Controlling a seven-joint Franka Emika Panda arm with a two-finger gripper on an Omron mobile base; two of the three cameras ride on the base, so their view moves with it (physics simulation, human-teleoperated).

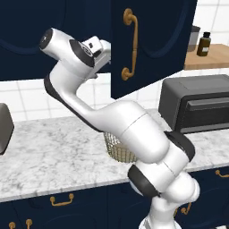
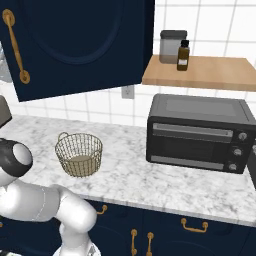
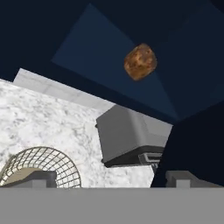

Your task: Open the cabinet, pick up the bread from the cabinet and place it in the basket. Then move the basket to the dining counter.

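- I see the bread lying on the cabinet's dark blue shelf, untouched, door swung open.
- My gripper is spread wide and empty, short of the bread.
- The basket sits empty on the marble worktop, under the open door.
- A dark toaster oven stands to its right.

The cabinet is deep navy with a gold bar handle, and the drawers below match it: navy with little gold pulls. The surface is white marble with grey veining. The basket is gold wire mesh over a tan base. The bread is mottled brown and orange. The toaster oven is dark grey, almost black. The shelf on the right is light wood, holding a brown bottle with a black cap. The wall tiles are white.
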